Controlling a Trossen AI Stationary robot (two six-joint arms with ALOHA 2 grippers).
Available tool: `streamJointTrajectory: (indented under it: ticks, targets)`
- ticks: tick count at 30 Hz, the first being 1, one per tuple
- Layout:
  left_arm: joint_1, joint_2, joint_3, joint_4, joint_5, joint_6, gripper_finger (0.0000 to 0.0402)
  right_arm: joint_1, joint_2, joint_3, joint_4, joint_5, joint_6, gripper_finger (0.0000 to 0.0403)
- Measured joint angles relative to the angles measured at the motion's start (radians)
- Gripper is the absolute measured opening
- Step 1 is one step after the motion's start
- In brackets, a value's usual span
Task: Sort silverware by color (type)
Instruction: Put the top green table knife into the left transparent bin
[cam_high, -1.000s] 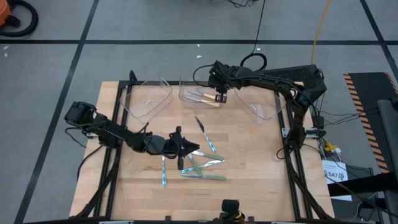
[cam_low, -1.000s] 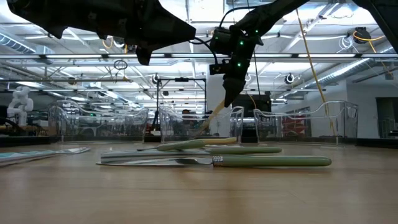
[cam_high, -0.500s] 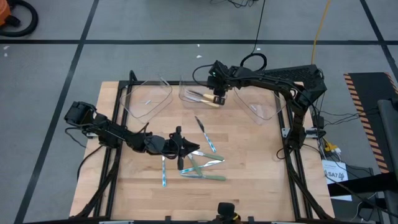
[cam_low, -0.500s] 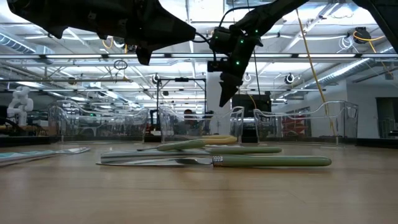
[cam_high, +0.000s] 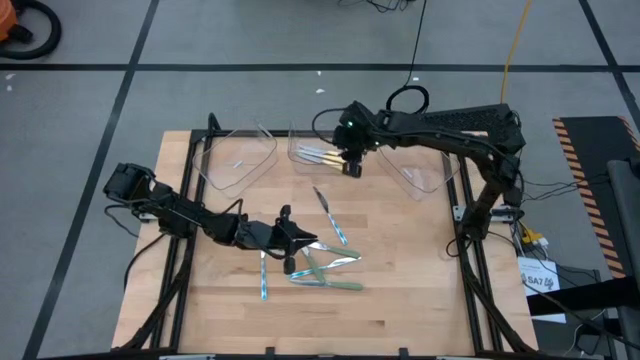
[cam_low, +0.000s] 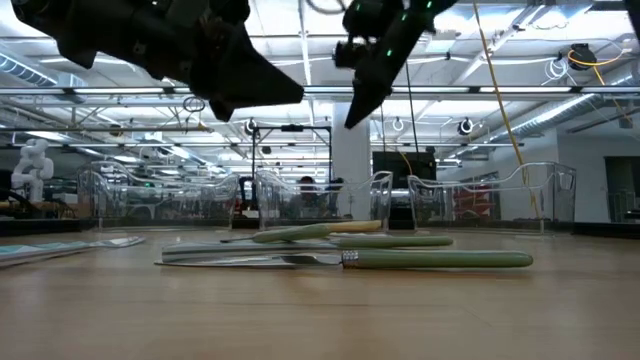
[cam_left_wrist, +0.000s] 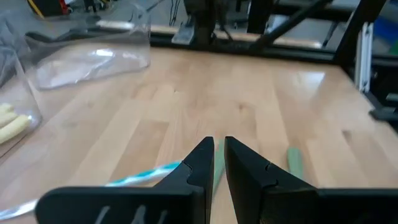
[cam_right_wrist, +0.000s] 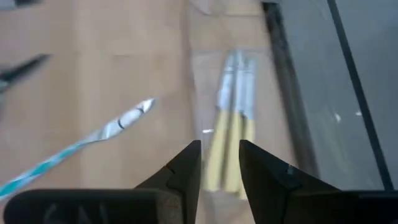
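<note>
The right pincer (cam_high: 350, 160) hangs above the middle clear tray (cam_high: 300, 152) at the far side of the wooden surface (cam_high: 400, 260). Its two fingers (cam_right_wrist: 186, 168) stand a little apart with nothing between them. Directly below it, inside that tray, lie the yellow-handled utensils (cam_right_wrist: 233, 137) side by side (three of them, as far as the wrist view shows), not touched by the pincer.

The left pincer (cam_high: 292, 240) hovers well above the middle of the surface, its fingers (cam_left_wrist: 202, 158) nearly together with only a narrow slit between them, holding nothing. Just ahead of and under its tips lies the loose heap of silverware: green-handled utensils (cam_low: 440, 259) crossing light blue-handled utensils (cam_high: 335, 234), with one blue piece (cam_high: 263, 280) a little apart on the near side of the left arm. A lone blue-handled knife (cam_right_wrist: 81, 140) lies on the bare wood between the heap and the middle tray. The left tray (cam_high: 240, 160) and right tray (cam_high: 420, 172) flank the middle one.
</note>
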Motion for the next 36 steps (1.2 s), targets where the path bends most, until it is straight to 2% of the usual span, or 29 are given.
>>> streamJointTrajectory:
  ticks: [4,9,17,23,26,36]
  targets:
    - [0.0,0.0,0.0,-0.021,0.0,-0.015,0.0044,0.097,-0.071,-0.015,-0.069,0.002,0.077,0.0105]
    - [-0.004,0.0,0.0,-0.045,0.0,-0.068,0.0044,0.256,-0.163,-0.175,-0.019,0.008,0.169,0.0105]
    - [-0.082,0.0,0.0,-0.119,-0.04,-0.163,0.0045,0.533,-0.26,-0.572,0.408,0.251,0.392,0.0105]
    - [-0.174,0.0,0.0,-0.124,-0.122,-0.191,0.0045,0.641,-0.239,-0.745,0.672,0.376,0.54,0.0105]
    - [-0.208,0.0,0.0,-0.133,-0.153,-0.197,0.0045,0.678,-0.217,-0.779,0.743,0.427,0.59,0.0105]
    - [-0.233,0.0,0.0,-0.157,-0.182,-0.202,0.0045,0.791,-0.082,-0.785,0.844,0.428,0.604,0.0105]
